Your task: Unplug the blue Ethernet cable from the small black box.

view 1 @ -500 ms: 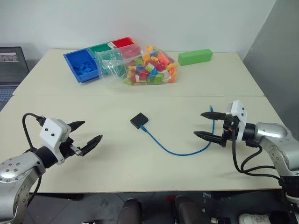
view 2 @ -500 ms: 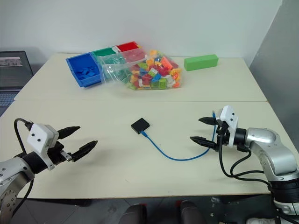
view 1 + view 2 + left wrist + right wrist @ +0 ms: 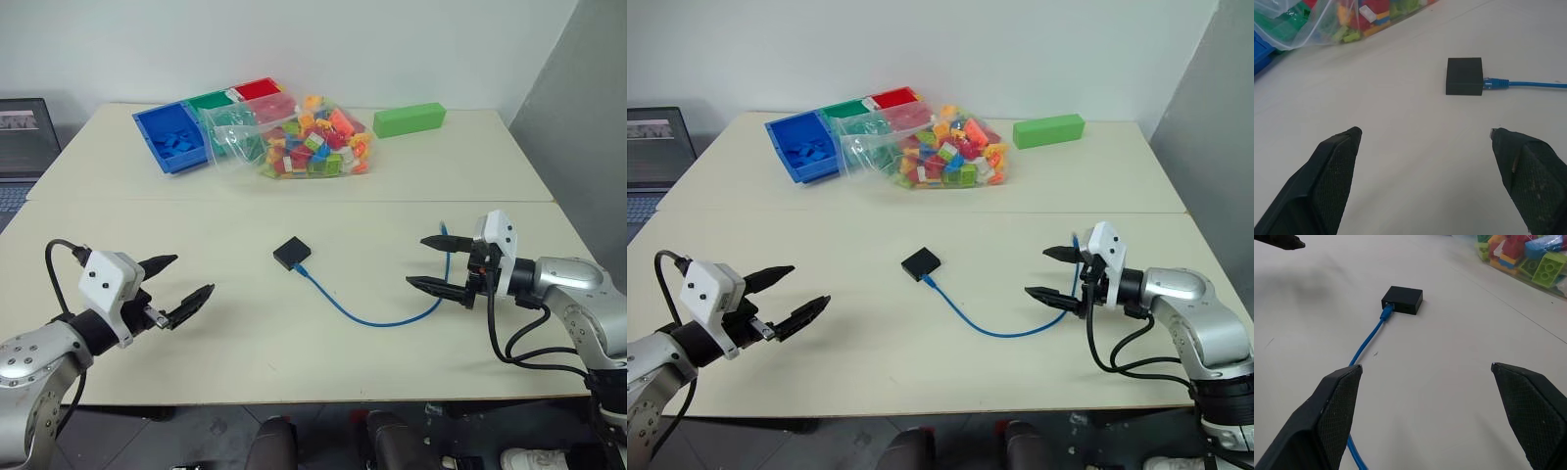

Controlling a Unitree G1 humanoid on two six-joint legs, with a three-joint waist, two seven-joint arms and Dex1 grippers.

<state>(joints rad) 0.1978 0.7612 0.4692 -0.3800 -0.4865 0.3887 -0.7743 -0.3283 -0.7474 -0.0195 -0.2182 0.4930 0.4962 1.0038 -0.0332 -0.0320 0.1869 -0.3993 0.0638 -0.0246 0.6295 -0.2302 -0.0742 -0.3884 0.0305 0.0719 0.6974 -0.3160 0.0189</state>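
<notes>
From the left eye view, I find the small black box (image 3: 292, 253) lying flat near the middle of the table (image 3: 245, 343), set corner-on to me like a diamond. The blue Ethernet cable (image 3: 367, 315) is plugged into the box's near-right side. Its long axis runs from the box toward the near right, then the line sags into a shallow curve and turns up to end just beside my right gripper (image 3: 433, 262). That gripper's fingers are spread wide and pinch nothing; the cable's far end passes by them, and I cannot tell whether it touches. My left gripper (image 3: 179, 279) sits over the near-left table, fingers likewise spread and empty, well apart from the box. At the far side lie a clear bag of coloured bricks (image 3: 304, 137), a blue tray (image 3: 173, 137) and a green block (image 3: 409, 119).

The right eye view confirms the same layout.

From the left wrist view, the box (image 3: 1464, 76) appears as a matte, flat square, with the clear-blue plug (image 3: 1495, 82) seated in one side and the cable leaving straight out. Both fingers (image 3: 1327, 181) stand far apart.

From the right wrist view, the plug enters the box (image 3: 1402, 299) on the side facing this gripper, and the thin bright cable (image 3: 1367, 342) runs toward the camera past one finger (image 3: 1322, 426).
</notes>
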